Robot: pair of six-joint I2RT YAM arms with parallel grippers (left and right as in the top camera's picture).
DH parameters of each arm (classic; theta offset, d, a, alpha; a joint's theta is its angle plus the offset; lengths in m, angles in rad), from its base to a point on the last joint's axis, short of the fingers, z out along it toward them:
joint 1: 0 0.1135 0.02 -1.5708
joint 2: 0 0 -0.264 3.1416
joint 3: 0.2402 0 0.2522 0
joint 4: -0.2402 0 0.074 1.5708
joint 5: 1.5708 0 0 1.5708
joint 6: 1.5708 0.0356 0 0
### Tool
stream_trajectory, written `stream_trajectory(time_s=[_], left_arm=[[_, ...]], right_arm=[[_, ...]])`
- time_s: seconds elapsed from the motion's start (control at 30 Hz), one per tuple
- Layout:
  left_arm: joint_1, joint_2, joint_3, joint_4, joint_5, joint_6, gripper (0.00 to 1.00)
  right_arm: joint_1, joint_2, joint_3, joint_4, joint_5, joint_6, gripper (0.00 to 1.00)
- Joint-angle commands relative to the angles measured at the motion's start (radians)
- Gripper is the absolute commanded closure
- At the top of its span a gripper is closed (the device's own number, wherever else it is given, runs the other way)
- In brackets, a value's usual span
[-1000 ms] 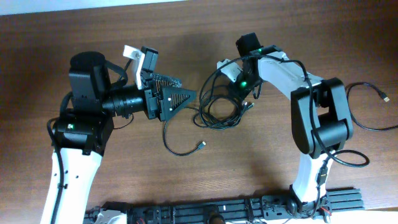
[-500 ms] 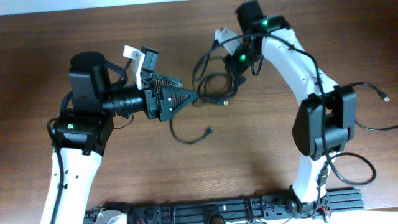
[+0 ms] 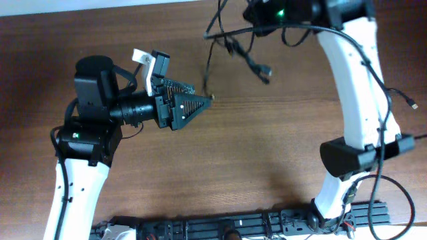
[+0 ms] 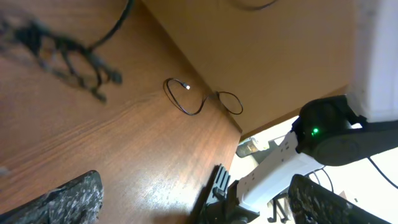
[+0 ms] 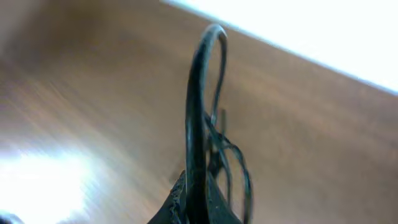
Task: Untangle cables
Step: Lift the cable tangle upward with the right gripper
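My right gripper (image 3: 255, 19) is shut on a tangled bundle of thin black cables (image 3: 235, 45) and holds it above the far edge of the table. One plug end (image 3: 265, 72) hangs down. A single strand (image 3: 205, 83) trails toward my left gripper (image 3: 208, 100). In the right wrist view the fingers (image 5: 180, 202) pinch a thick loop of cable (image 5: 198, 112). My left gripper is open and empty; its wrist view shows the blurred bundle (image 4: 62, 50) at the upper left. A separate cable (image 3: 407, 100) lies at the table's right edge and also shows in the left wrist view (image 4: 193, 102).
The right arm (image 3: 353, 87) stretches across the right side of the table. Its thick black wires (image 3: 387, 193) loop near the base. A black rail (image 3: 240, 223) runs along the front edge. A wall rises behind the table's far edge (image 4: 261, 56).
The right arm has lifted the bundle off the table and carried it to the far edge. The strand that lay in front of the left gripper was pulled up with it. The left arm has not moved.
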Motion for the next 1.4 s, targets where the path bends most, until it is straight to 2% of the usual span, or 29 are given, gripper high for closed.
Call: stream_trajectory(time_s=[0.0,0.07,0.17,0.23,0.27,0.33,0.43,0.57,0.73,0.87,1.07,1.17,1.23,1.27,1.37], left_arm=[[0.003,0.000,0.006,-0.019,-0.009,0.001,0.02],[0.003,0.000,0.006,-0.039,-0.027,0.014,0.02],[0.003,0.000,0.006,-0.084,-0.179,-0.019,0.03],[0.003,0.000,0.006,-0.079,-0.273,-0.140,0.06],[0.003,0.000,0.006,-0.078,-0.323,-0.246,0.10],[0.003,0.000,0.006,-0.077,-0.346,-0.360,0.11],[0.000,0.000,0.006,-0.071,-0.337,-0.496,0.27],[-0.042,0.001,0.006,-0.057,-0.349,-0.502,0.27],[-0.105,0.004,0.006,0.040,-0.348,-0.499,0.26],[-0.131,0.004,0.006,0.062,-0.374,-0.484,0.21],[-0.164,0.005,0.006,0.082,-0.430,-0.381,0.20],[-0.188,0.006,0.006,0.136,-0.431,-0.311,0.25],[-0.205,0.006,0.006,0.177,-0.441,-0.308,0.43],[-0.213,0.006,0.006,0.193,-0.449,-0.308,0.45],[-0.228,0.008,0.006,0.206,-0.463,-0.306,0.45]], right_arm=[[0.005,-0.060,0.159,0.003,-0.087,0.145,0.96],[0.004,-0.061,0.216,-0.005,-0.087,0.166,0.96],[0.005,-0.062,0.261,-0.032,-0.111,0.188,0.96],[0.011,-0.062,0.265,-0.046,-0.124,0.187,0.96],[0.012,-0.062,0.265,-0.051,-0.124,0.187,0.96],[0.013,-0.062,0.265,-0.056,-0.121,0.183,0.96],[0.023,-0.061,0.265,-0.055,-0.078,0.180,0.96],[0.063,-0.054,0.264,-0.054,0.077,0.193,0.96],[0.114,-0.037,0.264,-0.046,0.241,0.372,0.96],[0.140,-0.031,0.264,-0.041,0.303,0.450,0.96],[0.143,-0.031,0.264,-0.037,0.316,0.573,0.96],[0.164,-0.031,0.264,-0.034,0.311,0.605,0.96],[0.188,-0.031,0.264,-0.020,0.312,0.621,0.96],[0.201,-0.031,0.262,-0.008,0.311,0.631,0.96],[0.232,-0.030,0.256,0.026,0.316,0.636,0.96]])
